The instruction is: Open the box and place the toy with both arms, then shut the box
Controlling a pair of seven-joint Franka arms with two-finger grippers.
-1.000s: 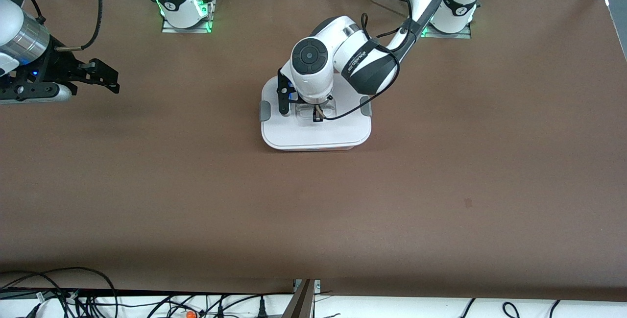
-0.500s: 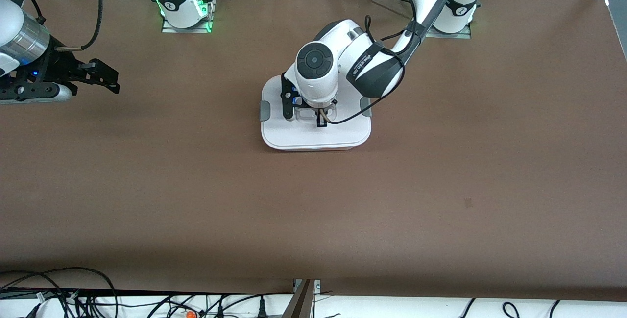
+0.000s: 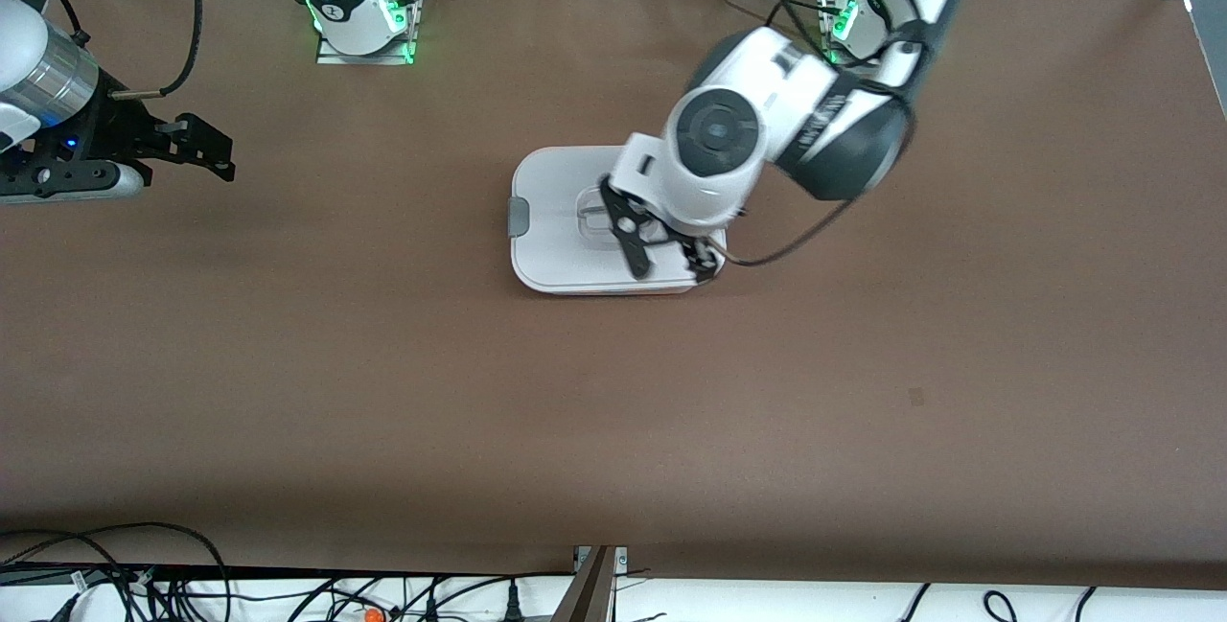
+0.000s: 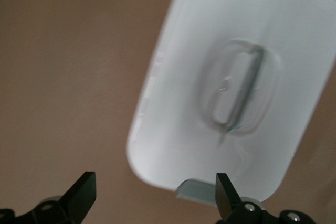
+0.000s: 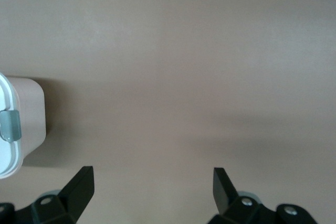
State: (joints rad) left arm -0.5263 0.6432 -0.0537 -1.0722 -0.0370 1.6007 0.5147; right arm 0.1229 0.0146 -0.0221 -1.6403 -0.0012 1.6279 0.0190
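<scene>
The box (image 3: 561,219) sits mid-table with its white lid on. One grey side clip (image 3: 518,217) shows at the right arm's end; the other clip is hidden under the left arm. The lid's clear recessed handle (image 4: 239,93) and both clips show in the left wrist view. My left gripper (image 3: 668,261) is open and empty, above the lid's corner at the left arm's end. My right gripper (image 3: 196,148) is open and empty, held over bare table at the right arm's end. The box's pink base and a clip (image 5: 10,125) show in the right wrist view. The toy is out of view.
Both arm bases (image 3: 359,13) stand along the table's back edge. Cables (image 3: 144,574) hang below the table's front edge. A small dark mark (image 3: 915,397) is on the brown table surface.
My left gripper has lifted off the lid's centre handle and swung toward the left arm's end of the box, now open. The right arm has not moved.
</scene>
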